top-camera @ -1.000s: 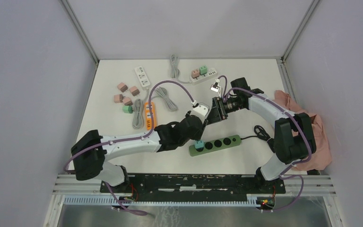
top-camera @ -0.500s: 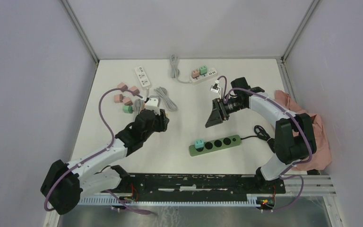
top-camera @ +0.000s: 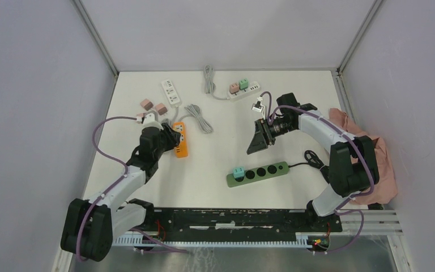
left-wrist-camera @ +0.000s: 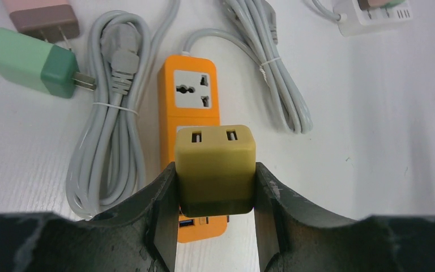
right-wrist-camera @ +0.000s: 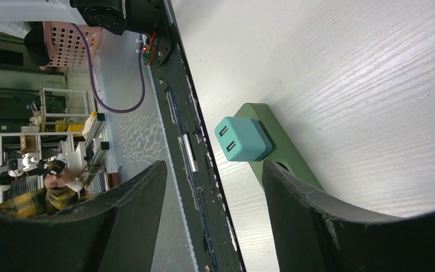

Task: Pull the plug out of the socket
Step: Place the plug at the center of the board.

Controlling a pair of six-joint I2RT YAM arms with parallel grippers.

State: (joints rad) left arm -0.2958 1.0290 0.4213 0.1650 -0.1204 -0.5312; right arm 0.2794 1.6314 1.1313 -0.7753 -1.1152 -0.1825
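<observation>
We swung our left gripper (left-wrist-camera: pixel 215 170) away, yellow plug (left-wrist-camera: pixel 215 153) clamped tight, orange strip (left-wrist-camera: pixel 190 96) just beneath. Right gripper (right-wrist-camera: pixel 212 170) loosened, empty; teal plug (right-wrist-camera: pixel 242 139) ahead probably needs pulling next.

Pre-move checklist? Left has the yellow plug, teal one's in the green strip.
1. Left gripper shut on yellow plug: ok.
2. Bare table under that plug for set-down: not ok, orange power strip lies beneath.
3. Right gripper open, empty: ok.
4. Teal plug seated in green power strip: ok, end socket.
5. Right gripper at teal plug: not ok, well apart.
6. Green power strip braced: not ok, nothing touches it.
</observation>
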